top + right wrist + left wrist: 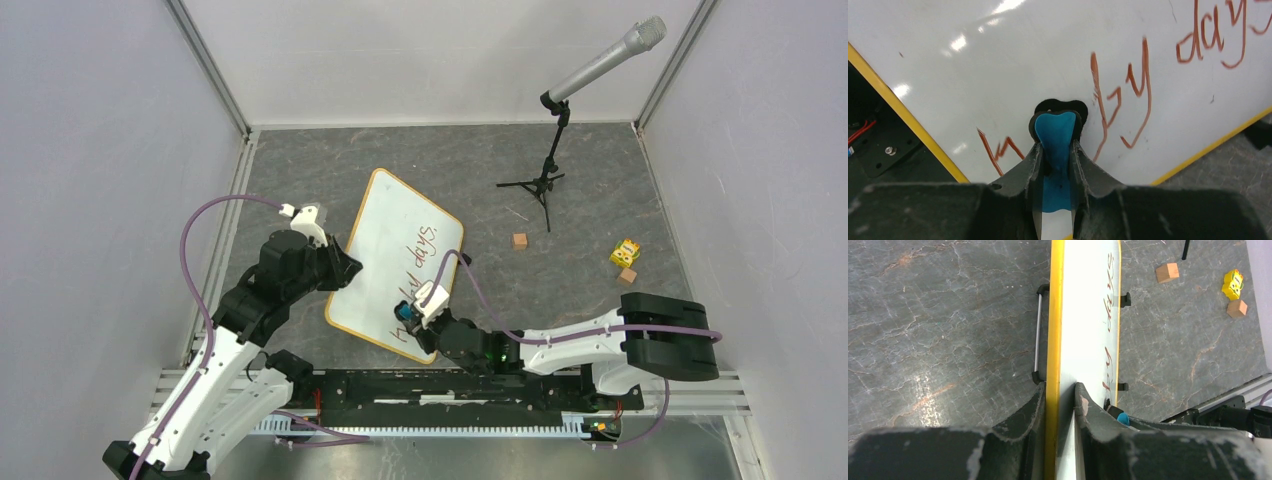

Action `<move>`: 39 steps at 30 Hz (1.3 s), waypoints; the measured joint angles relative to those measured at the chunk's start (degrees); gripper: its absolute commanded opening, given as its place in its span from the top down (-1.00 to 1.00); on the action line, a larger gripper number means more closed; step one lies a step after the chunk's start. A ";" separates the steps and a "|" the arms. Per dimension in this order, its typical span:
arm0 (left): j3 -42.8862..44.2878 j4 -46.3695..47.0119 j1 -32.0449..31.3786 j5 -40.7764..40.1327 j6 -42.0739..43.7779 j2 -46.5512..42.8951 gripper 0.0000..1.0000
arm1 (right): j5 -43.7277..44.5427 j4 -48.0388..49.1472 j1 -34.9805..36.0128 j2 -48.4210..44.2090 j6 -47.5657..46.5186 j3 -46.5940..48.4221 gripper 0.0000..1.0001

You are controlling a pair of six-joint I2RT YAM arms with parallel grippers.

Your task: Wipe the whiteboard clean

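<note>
Whiteboard (395, 235), large, white, rectangular and yellow-framed, clamped by 1 gripper and met by the other's eraser.

It lies mid-counter (620, 190), towards the near edge of the grey marbled surface. Its long axis runs from near edge to far edge, leaning slightly right. The left gripper (1058, 395) is clenched on the board's left long frame edge and seems to tilt it up. The right gripper (1055, 150) is clenched on a blue eraser with a black pad (1055, 132), which appears pressed to the board's near end. Red-brown handwriting (1128, 100) stretches from there along the long axis towards the far edge, so the right arm is the nearer and the stroke likely goes that way. Elsewhere the surface looks glossy and clean.
</note>
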 measured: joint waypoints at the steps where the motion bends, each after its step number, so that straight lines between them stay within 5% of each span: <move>1: 0.00 -0.13 0.00 -0.17 0.00 -0.09 0.95 | 0.00 -0.74 0.00 0.44 -1.09 1.60 0.99; 8: 0.00 -0.39 -0.02 -0.68 -0.02 -0.04 0.96 | -0.28 -0.55 0.04 1.11 -3.65 3.43 0.99; 22: 0.11 -0.09 -0.35 0.28 -0.98 0.04 0.95 | -5.79 16.85 0.28 -2.25 3.98 -14.05 0.99; 32: 0.46 0.00 -0.35 0.42 -0.13 0.04 0.95 | -3.48 3.80 3.43 -0.46 -4.31 -1.79 0.99; 39: 0.46 -0.24 -0.35 0.28 -0.48 0.37 0.95 | -5.90 3.06 4.22 1.73 -7.32 8.07 1.00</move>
